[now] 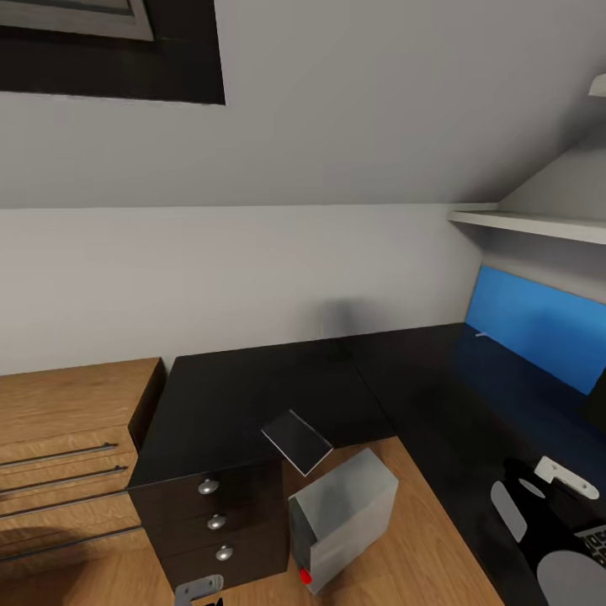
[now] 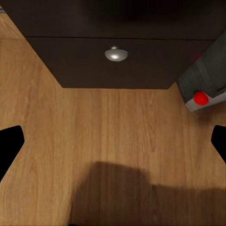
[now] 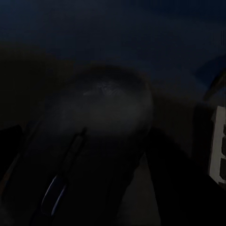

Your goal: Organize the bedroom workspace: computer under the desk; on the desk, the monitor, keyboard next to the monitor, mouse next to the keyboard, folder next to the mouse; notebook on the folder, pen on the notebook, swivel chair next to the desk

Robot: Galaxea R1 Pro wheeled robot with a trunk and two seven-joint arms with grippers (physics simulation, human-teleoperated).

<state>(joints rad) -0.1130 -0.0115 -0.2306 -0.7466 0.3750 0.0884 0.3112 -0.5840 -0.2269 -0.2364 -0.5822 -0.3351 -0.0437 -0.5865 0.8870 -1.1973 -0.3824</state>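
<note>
Even, soft light in the head view; the right wrist view is dim and blurred

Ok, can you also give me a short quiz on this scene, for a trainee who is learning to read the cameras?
1. True or false: the computer is on top of the desk.
2. How many round knobs does the head view show on the desk's drawer unit? A) two B) three C) five
3. Fill in the missing word: the small button on the computer is ___.

Key: 1 false, it is on the wooden floor beside the drawer unit. 2 B. 3 red.
</note>
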